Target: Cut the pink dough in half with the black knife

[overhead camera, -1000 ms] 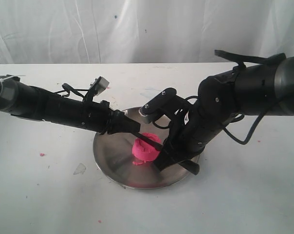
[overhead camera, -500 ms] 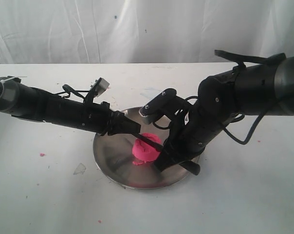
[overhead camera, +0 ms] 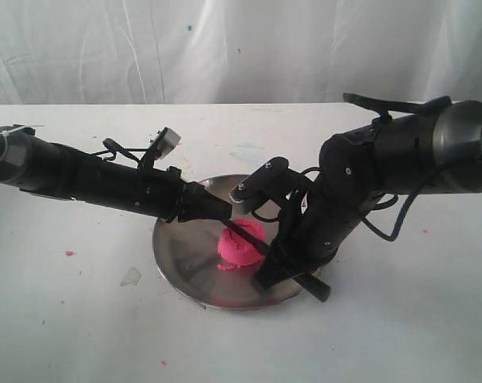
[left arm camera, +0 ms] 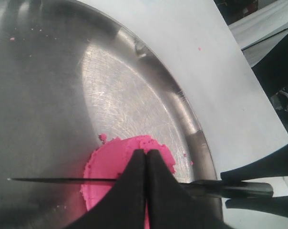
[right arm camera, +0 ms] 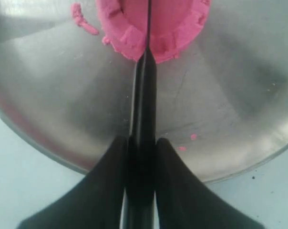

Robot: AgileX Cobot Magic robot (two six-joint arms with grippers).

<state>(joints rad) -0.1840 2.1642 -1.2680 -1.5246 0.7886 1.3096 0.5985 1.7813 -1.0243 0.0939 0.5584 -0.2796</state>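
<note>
The pink dough (overhead camera: 238, 250) lies as one round lump on the steel plate (overhead camera: 183, 249). The black knife (overhead camera: 314, 287) is held by its handle in my right gripper (overhead camera: 278, 260), which is shut on it. Its thin blade (left arm camera: 63, 180) runs edge-down across the middle of the dough (left arm camera: 110, 162). In the right wrist view the knife (right arm camera: 144, 95) points straight into the dough (right arm camera: 170, 24) from between my right gripper (right arm camera: 142, 140) fingers. My left gripper (left arm camera: 145, 153) is shut, its joined tips over the dough and blade. In the exterior view, the left gripper (overhead camera: 228, 227) reaches in from the left.
Small pink crumbs (right arm camera: 193, 137) lie on the plate (right arm camera: 230, 95), and others dot the white table (overhead camera: 69, 253). A clear scrap (overhead camera: 130, 276) lies left of the plate. A white curtain hangs behind the table.
My right arm has sunk a little toward the table's front, taking the knife handle's end lower. The left arm and the dough have hardly moved.
</note>
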